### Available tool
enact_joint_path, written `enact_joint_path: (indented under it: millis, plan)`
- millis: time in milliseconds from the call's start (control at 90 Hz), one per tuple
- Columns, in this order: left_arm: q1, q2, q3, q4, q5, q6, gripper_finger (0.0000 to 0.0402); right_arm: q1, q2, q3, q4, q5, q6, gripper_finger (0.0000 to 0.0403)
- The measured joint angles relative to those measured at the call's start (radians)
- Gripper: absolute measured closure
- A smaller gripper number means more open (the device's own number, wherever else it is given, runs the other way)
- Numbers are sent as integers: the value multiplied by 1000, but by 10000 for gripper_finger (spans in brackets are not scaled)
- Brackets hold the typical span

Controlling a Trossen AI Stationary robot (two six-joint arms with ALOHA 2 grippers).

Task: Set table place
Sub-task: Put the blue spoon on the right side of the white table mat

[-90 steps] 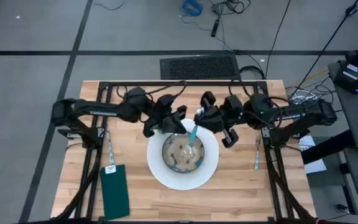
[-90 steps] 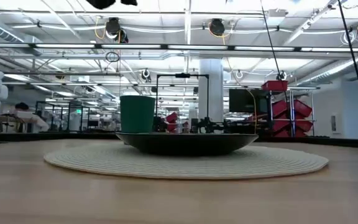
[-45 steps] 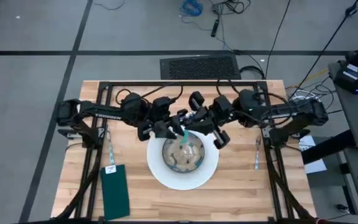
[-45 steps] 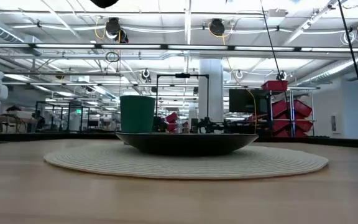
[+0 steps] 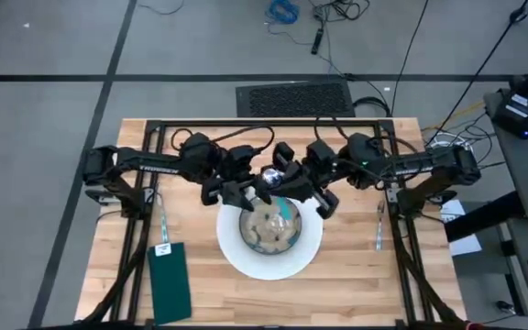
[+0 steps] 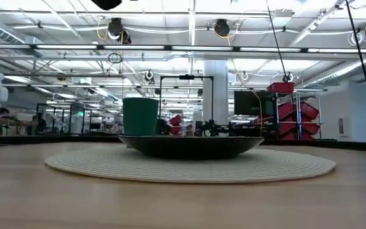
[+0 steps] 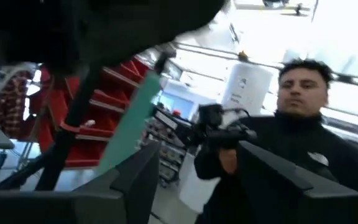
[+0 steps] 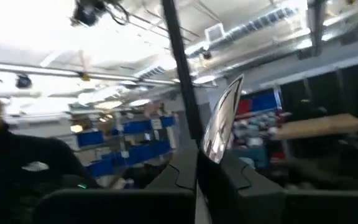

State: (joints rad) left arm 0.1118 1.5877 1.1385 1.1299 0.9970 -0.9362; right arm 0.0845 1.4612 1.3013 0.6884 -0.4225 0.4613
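Both arms are reaching in over the middle of the butcher-block counter [image 5: 337, 293], meeting just above the far rim of a round white placemat [image 5: 312, 247] that is lying at the counter's centre. A dark bowl [image 5: 269, 226] with a mottled tan inside is sitting on the mat; from table height it is showing as a shallow dark dish [image 6: 190, 146] on a woven mat [image 6: 284, 166], with a green cup [image 6: 140, 116] standing behind it.

The right end effector [image 5: 280, 180] is pinching a shiny metal spoon [image 5: 270, 175], whose polished bowl is standing up between the fingers in the right wrist view [image 8: 221, 121]. The left end effector [image 5: 253, 189] is right beside it, almost touching, and a teal handle-like strip [image 7: 131, 121] is crossing its wrist view above the fingers [image 7: 135, 180], which are standing apart; whether they are pressing on anything I cannot tell.

Off on the near left of the counter a dark green napkin [image 5: 170, 280] is lying flat, with a fork [image 5: 163, 223] just beyond it. Another piece of cutlery [image 5: 379, 225] is lying by the right frame rail.

A person in a dark top [image 7: 303, 155] is standing at the near side of the counter, facing the arms.
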Motion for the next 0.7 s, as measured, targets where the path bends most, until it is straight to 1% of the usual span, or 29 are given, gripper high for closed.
enact_joint_path:
  millis: [89,133,211,267,378,467,700]
  plan:
    - [9,-1,0,-8,-18,30,203,20,7,0,7,12,-4,402]
    - [12,-1,0,-58,-67,65,203,29,11,0,6,43,-31,402]
    - [13,-1,0,-162,-175,174,203,42,12,-1,5,105,-100,402]
    - [7,1,0,-202,-217,236,203,43,11,-1,9,134,-152,402]
    - [-6,-1,0,-200,-218,263,203,33,11,-1,6,145,-207,402]
    - [-14,-1,0,-194,-218,263,203,25,11,-1,2,163,-211,402]
    - [-56,-1,0,-179,-228,272,203,6,30,-1,8,163,-210,402]
